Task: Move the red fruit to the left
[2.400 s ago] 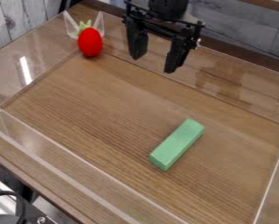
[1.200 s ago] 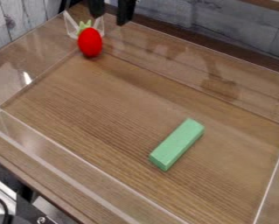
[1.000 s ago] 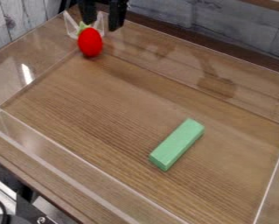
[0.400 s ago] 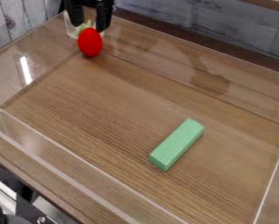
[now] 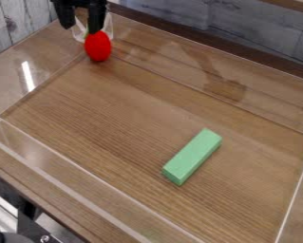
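Camera | I see small glossy red toy fruit [image 5: 99,45] at far-left corner of wooden table [image 5: 141,114] | dark gripper [image 5: 83,21] directly above it, right finger over its top, left finger off to its left, apparently spread for a grasp, nothing held | light green rectangular block [image 5: 193,157] well apart, near-right

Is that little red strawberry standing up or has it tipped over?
Cannot tell for sure. The red fruit rests on the wooden table, but the gripper above covers its leafy top.
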